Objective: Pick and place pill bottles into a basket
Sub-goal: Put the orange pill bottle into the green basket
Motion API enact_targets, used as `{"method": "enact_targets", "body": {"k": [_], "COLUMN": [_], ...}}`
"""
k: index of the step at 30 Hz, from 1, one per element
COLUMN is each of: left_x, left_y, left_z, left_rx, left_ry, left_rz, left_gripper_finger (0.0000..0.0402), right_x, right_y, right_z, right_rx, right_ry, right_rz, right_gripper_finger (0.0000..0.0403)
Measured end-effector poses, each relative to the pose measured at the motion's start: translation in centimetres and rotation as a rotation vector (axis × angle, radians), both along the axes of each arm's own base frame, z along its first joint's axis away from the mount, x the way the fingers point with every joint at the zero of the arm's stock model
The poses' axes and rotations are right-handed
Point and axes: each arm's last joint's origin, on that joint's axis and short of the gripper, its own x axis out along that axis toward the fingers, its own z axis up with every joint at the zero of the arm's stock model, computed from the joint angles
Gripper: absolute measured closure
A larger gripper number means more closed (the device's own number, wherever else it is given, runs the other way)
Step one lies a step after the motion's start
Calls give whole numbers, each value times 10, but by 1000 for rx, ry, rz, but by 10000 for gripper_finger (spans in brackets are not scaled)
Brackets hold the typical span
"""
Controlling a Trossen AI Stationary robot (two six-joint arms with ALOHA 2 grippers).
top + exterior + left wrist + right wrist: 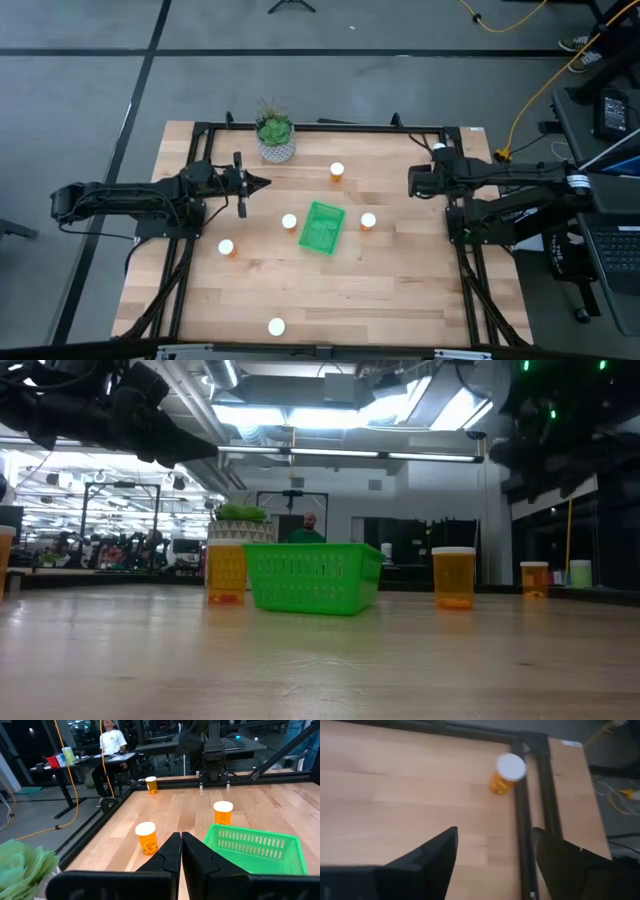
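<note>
The green basket (322, 227) sits near the middle of the wooden table (400, 290), empty as far as the high view shows; five pill bottles are clearly visible from above, all upright on the table and none in the basket: one just left of the basket (289, 222), one just right of it (368, 221), one toward the far edge (337, 172), one on the left side nearer the front (227, 247), and one close to the front edge (276, 326); a sixth bottle (506, 773), partly hidden by the right gripper in the high view, shows in the right wrist view, standing beside the black frame rail near a table corner; the left gripper (262, 183) is above the table left of the basket, near the white patterned pot with a green plant (275, 136), its fingers (197, 860) pressed together and holding nothing; the right gripper (412, 181) is over the right side of the table, well apart from the basket, fingers (427, 857) spread wide with nothing between them; in the low view the basket stands between two bottles, with a third farther right; a person (112, 740) in a white shirt sits at a desk beyond the table.
</note>
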Motion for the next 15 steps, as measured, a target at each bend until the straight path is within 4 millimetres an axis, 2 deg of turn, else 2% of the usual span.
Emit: {"method": "enact_targets", "body": {"k": [6, 15], "left_x": [0, 0], "left_y": [0, 0], "left_z": [0, 2], "left_rx": [0, 13], "left_ry": [0, -14], "left_rz": [0, 0], "left_gripper_finger": [392, 389], "right_x": [-8, -19], "right_y": [-14, -36], "right_z": [-34, -52], "right_rx": [12, -15], "right_ry": [-3, -60], "right_rz": [-68, -67], "right_gripper_finger": [142, 142]}}
